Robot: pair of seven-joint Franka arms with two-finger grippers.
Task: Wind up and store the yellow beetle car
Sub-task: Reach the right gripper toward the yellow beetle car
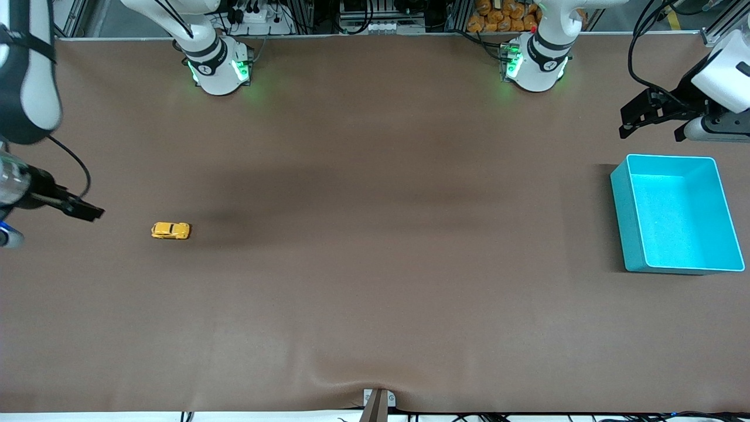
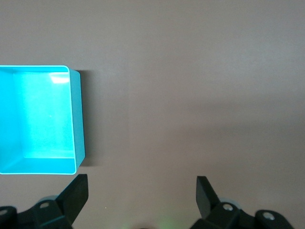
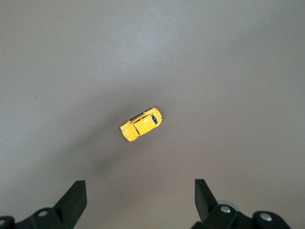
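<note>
The yellow beetle car stands on its wheels on the brown table, toward the right arm's end. My right gripper hangs open over the table beside the car, at the table's end, with nothing between its fingers. My left gripper is open and empty too, held over bare table just off the turquoise bin's corner, on the side toward the robots' bases. The car shows only in the front and right wrist views.
A turquoise bin with nothing in it sits at the left arm's end of the table. The brown table cover has a small wrinkle at its edge nearest the front camera.
</note>
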